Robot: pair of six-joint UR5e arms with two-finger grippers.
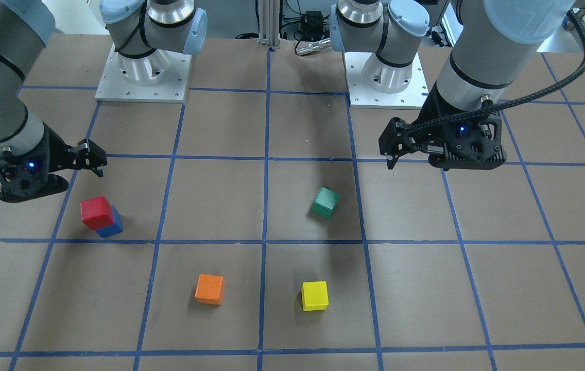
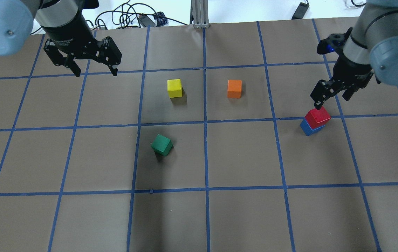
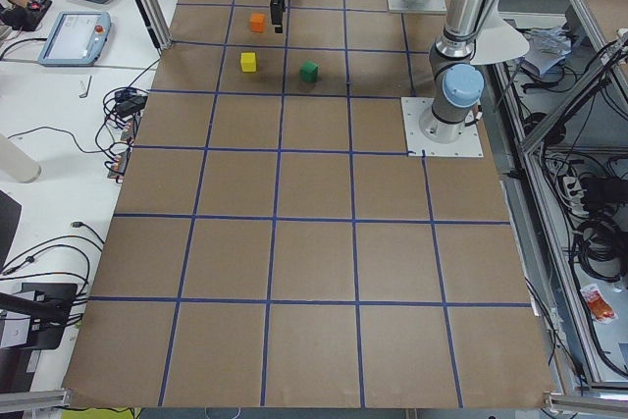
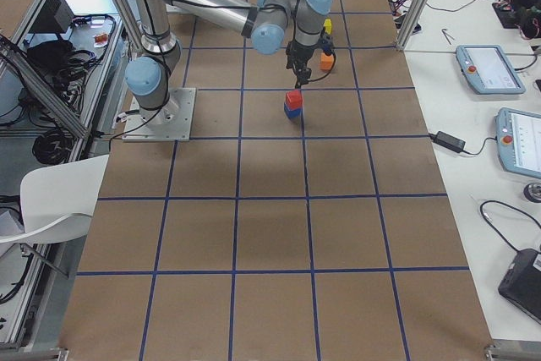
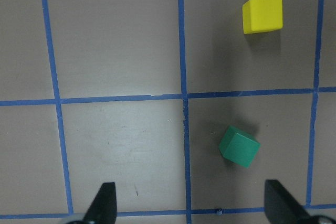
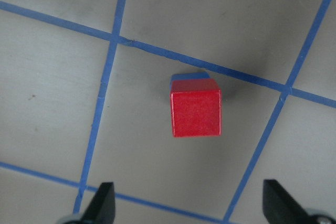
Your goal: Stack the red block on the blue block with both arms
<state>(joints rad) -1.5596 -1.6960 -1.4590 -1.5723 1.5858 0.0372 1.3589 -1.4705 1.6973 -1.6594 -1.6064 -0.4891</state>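
Observation:
The red block (image 2: 318, 117) sits on top of the blue block (image 2: 310, 128) on the table's right side, slightly offset. The stack also shows in the front-facing view, red block (image 1: 97, 212) over blue block (image 1: 112, 225). In the right wrist view the red block (image 6: 196, 114) covers all but a sliver of the blue block (image 6: 189, 77). My right gripper (image 2: 332, 99) is open and empty, above and just beyond the stack, not touching it. My left gripper (image 2: 96, 73) is open and empty, held above the left half of the table.
A green cube (image 2: 162, 144) lies turned near the table's middle. A yellow cube (image 2: 175, 88) and an orange cube (image 2: 234, 88) sit farther out. Blue tape lines grid the brown table. The two arm bases (image 1: 143, 72) stand at the robot's edge.

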